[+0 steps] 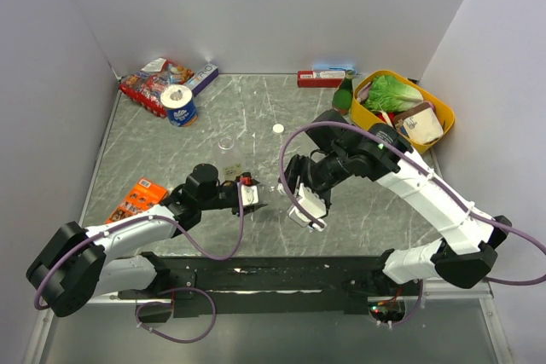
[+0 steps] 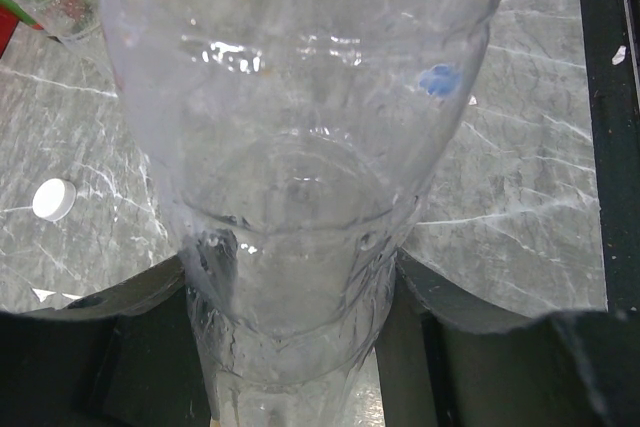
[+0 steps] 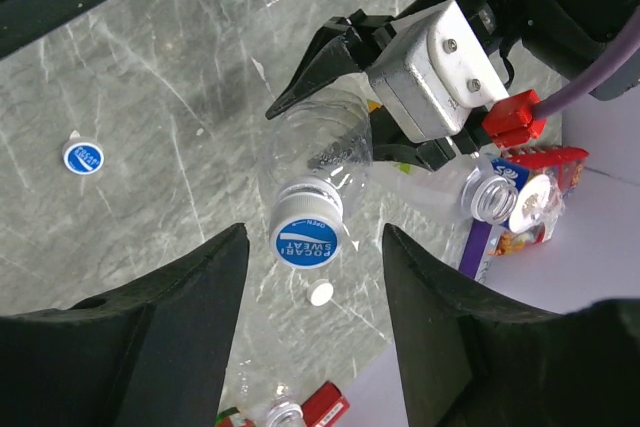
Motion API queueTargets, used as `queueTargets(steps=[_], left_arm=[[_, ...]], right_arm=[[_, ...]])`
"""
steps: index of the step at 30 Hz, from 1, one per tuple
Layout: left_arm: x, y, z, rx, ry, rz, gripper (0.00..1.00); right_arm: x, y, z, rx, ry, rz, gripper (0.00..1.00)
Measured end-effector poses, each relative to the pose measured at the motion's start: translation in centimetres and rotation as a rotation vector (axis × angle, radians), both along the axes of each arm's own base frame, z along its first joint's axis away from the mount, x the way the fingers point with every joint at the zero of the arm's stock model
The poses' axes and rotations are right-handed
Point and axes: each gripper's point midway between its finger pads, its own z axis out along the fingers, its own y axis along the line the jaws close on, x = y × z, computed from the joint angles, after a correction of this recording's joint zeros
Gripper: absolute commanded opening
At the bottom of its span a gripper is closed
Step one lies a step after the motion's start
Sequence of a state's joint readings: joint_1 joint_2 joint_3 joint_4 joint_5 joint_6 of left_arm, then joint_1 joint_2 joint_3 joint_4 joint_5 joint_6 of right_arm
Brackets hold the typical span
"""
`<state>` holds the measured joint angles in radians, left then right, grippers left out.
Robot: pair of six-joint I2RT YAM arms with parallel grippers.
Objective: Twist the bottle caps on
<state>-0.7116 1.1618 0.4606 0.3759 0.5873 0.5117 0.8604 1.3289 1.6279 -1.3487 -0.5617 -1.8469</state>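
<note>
My left gripper [image 2: 300, 347] is clenched on a clear bottle [image 3: 315, 152], holding it on its side above the table [image 3: 150, 97] so that the neck points at my other arm; my right gripper [image 3: 313, 252] stands released, its jaws astride the blue cap [image 3: 303, 237] on that bottle's neck, not touching it as far as I can see; I judge the cap seated but not tightened, so closing and twisting comes next; a second blue cap [image 3: 83, 157] lies well apart from the bottle, a white cap [image 3: 320, 294] nearer it, both waiting.
</note>
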Motion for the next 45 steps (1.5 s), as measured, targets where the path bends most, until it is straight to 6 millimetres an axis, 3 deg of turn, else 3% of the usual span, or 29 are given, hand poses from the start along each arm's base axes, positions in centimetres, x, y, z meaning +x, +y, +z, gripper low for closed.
queueTargets(steps=[11, 16, 19, 23, 34, 45], left_arm=[[0.0, 0.0, 0.0, 0.0, -0.001, 0.001, 0.01], [0.1, 0.1, 0.0, 0.0, -0.002, 0.004, 0.01], [0.1, 0.1, 0.0, -0.001, -0.002, 0.004, 0.01], [0.2, 0.0, -0.2, -0.002, 0.025, 0.012, 0.01], [-0.2, -0.2, -0.6, -0.036, 0.206, 0.073, 0.01], [0.3, -0.2, -0.3, -0.064, 0.241, 0.127, 0.01]], right_arm=[[0.8, 0.4, -1.4, -0.046, 0.016, -0.005, 0.44], [0.8, 0.4, -1.6, -0.054, 0.019, -0.008, 0.31], [0.8, 0.4, -1.6, -0.055, 0.018, -0.008, 0.22], [1.1, 0.3, -1.7, -0.067, 0.022, -0.034, 0.0], [3.2, 0.3, -2.1, -0.115, 0.07, -0.271, 0.0], [4.2, 0.7, -1.9, -0.091, 0.173, -0.485, 0.0]])
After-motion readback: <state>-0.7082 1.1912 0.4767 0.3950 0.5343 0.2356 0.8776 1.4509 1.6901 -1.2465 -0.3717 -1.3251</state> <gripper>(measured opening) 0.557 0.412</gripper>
